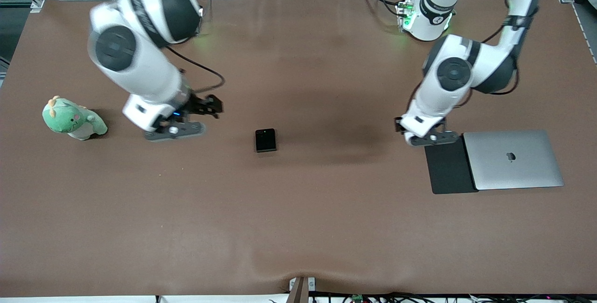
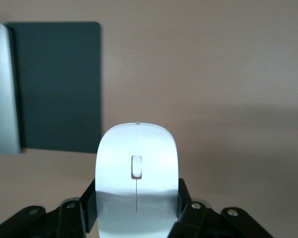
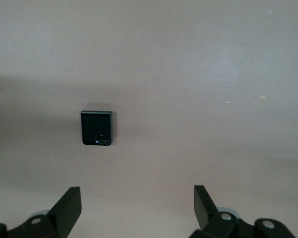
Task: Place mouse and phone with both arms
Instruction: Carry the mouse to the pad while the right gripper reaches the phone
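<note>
The black folded phone [image 1: 265, 140] lies flat in the middle of the table and also shows in the right wrist view [image 3: 97, 128]. My right gripper [image 1: 212, 106] is open and empty [image 3: 137, 208], in the air beside the phone toward the right arm's end of the table. My left gripper [image 1: 410, 134] is shut on the white mouse [image 2: 137, 173], with a finger on each side of it [image 2: 137, 194]. It holds the mouse above bare table beside the flat black pad [image 1: 450, 165]. In the front view the hand hides part of the mouse.
A closed silver laptop [image 1: 513, 159] lies beside the black pad [image 2: 57, 87] at the left arm's end of the table, its edge showing in the left wrist view [image 2: 2, 89]. A green plush toy [image 1: 72, 119] sits at the right arm's end.
</note>
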Controlling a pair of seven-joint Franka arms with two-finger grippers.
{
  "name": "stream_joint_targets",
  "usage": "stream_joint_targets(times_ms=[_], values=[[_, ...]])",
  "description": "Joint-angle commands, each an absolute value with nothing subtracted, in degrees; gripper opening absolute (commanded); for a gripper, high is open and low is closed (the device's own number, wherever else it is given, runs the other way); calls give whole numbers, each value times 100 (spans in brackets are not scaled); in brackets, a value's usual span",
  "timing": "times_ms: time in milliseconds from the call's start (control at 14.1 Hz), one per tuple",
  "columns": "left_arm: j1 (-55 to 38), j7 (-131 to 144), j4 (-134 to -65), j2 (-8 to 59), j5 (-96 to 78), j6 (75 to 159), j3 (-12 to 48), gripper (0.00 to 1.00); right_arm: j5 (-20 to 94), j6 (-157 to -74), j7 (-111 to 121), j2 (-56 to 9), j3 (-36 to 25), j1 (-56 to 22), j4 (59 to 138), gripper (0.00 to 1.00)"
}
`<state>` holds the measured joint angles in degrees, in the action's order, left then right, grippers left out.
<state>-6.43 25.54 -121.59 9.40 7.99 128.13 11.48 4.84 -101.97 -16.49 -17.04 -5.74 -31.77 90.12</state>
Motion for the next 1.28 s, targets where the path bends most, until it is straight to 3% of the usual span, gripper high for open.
stream_joint_targets(times_ms=[0,212,496,779,992,1204], values=[[-168,1865,-12331,773,809,12911,1239,50,527,-10808,-1898,-2519,-642,-3619,8938,100],[236,1250,-12305,835,800,12972,1239,50,527,-12089,-2336,-3180,-642,-3997,9288,100],[316,1187,-12314,1221,808,13604,1222,50,527,-13769,-2952,-3366,-642,-4359,10316,100],[588,774,-12243,1476,844,13859,1213,50,527,-14010,-3032,-3384,-633,-4534,10503,100],[878,370,-12234,1634,852,14009,1204,50,536,-14719,-3173,-3401,-642,-4632,10924,100],[896,369,-11902,2073,844,14098,1204,50,501,-14775,-2876,-3401,-650,-4492,10951,100]])
